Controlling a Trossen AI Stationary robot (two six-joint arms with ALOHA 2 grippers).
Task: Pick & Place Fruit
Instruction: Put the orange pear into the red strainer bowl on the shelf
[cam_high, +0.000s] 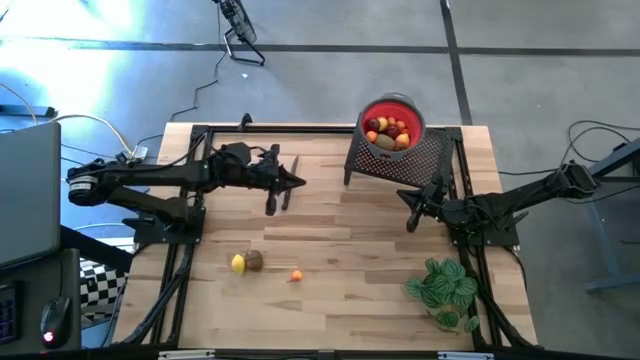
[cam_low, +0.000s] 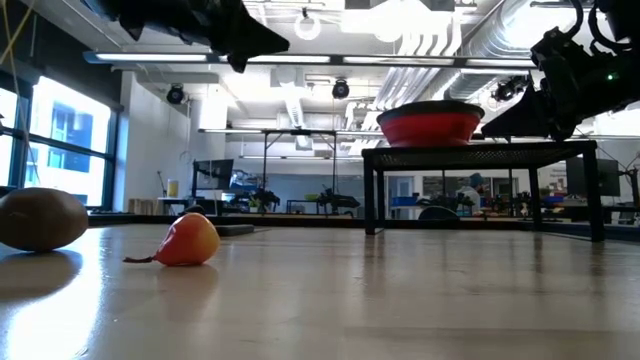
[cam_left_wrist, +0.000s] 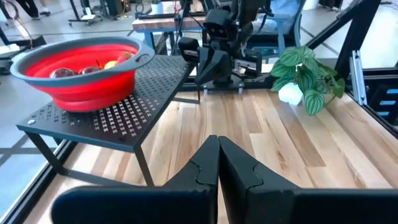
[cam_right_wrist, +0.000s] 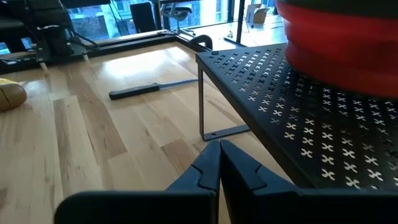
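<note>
Several pieces of fruit (cam_high: 388, 130) lie in the red bowl (cam_high: 392, 108), which stands on a black perforated rack (cam_high: 405, 160) at the far right. Three more lie loose on the table near the front left: a yellow one (cam_high: 238, 264), a brown one (cam_high: 254, 260) touching it, and a small orange one (cam_high: 296, 275). My left gripper (cam_high: 300, 182) hangs shut and empty above the table's middle, left of the rack. My right gripper (cam_high: 410, 198) waits shut and empty by the rack's near side.
A thin dark knife (cam_right_wrist: 149, 89) lies flat on the wood left of the rack. A green leafy plant (cam_high: 443, 285) stands at the front right. Bare wood stretches between the loose fruit and the rack.
</note>
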